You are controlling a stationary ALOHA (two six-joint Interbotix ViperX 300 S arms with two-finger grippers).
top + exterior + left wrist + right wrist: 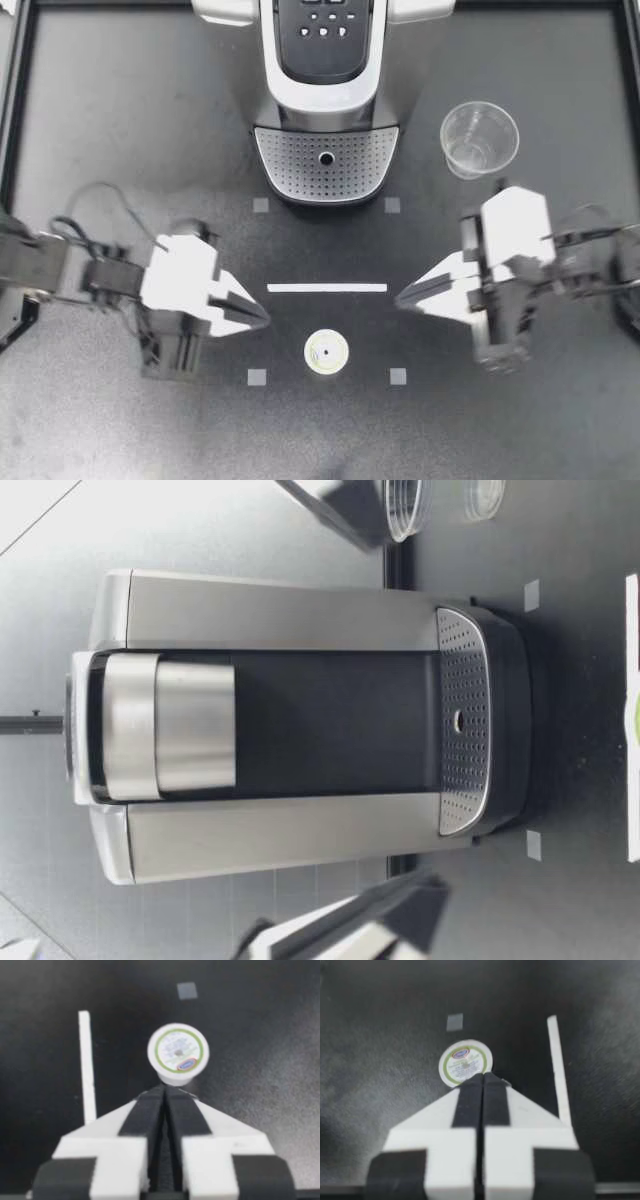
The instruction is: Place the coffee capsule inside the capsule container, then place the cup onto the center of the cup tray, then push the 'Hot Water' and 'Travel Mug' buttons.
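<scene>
1. Nearest the robot, the small white coffee capsule with a green-ringed foil lid (pixel 327 352) stands upright on the dark tabletop (pixel 120 120), lid up, between two grey square markers (pixel 257 377). Nothing touches it.

2. The left gripper (pixel 264 319) and the right gripper (pixel 399 297) flank the capsule from either side, both apart from it. Each has its jaws pressed together and holds nothing. Both wrist views show the capsule just ahead of the closed tips.

3. Step in hand, as judged: pick up the capsule. Spread the jaws wider than the capsule rim before descending. Centre the capsule between the fingers, then close on the side wall below the rim, not on the foil. Keep the capsule level; a light cup of this kind will likely tip or skid if one finger arrives first.

4. Beyond the capsule lies a white tape strip (pixel 327 287).

5. Farther on sits the silver-and-black coffee machine (pixel 325 95) with its perforated metal cup tray (pixel 327 160), currently bare. The clear plastic cup (pixel 479 138) stands upright beside the tray, on the right arm's side.

6. The brew head appears shut in the low view; expect to open it before loading.

7. The black button panel (pixel 323 30) is farthest.
</scene>
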